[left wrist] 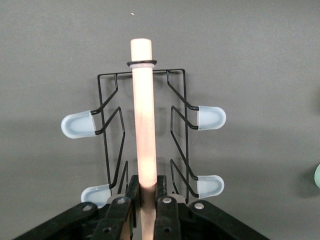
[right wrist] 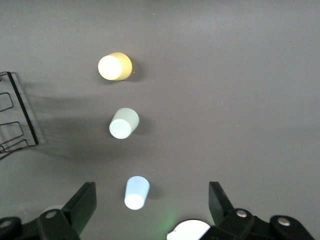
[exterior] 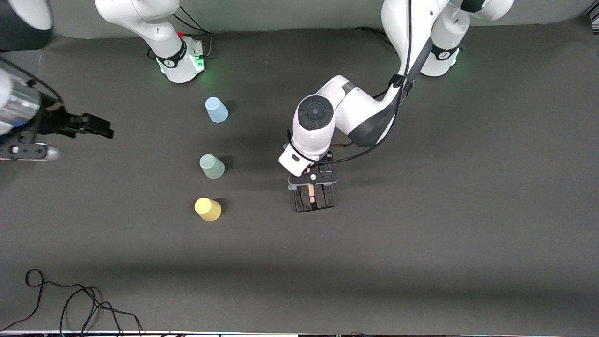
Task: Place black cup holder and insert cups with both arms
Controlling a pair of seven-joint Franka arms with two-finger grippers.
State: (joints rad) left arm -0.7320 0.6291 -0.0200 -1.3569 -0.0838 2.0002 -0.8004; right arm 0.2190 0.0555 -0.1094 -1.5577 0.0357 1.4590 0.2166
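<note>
My left gripper (exterior: 312, 180) pinches the wooden rod of the black cup holder (exterior: 314, 198) on the table (exterior: 421, 234), beside 3 upside-down cups (exterior: 208, 208), while my right gripper (right wrist: 152, 200) moves, wide open.

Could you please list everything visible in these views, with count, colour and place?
black cup holder: one, black wire with a pale wooden handle and grey-blue peg tips, on the table under the left gripper.
blue cup: one, pale blue, upside down, farthest of the three from the front camera.
green cup: one, pale green, upside down, middle of the row.
yellow cup: one, yellow, upside down, nearest the front camera.
cables: a loose black tangle at the table's near edge.
left gripper: black, shut on the holder's handle.
right gripper: black, open, high up, left of the cups in the front view.
</note>
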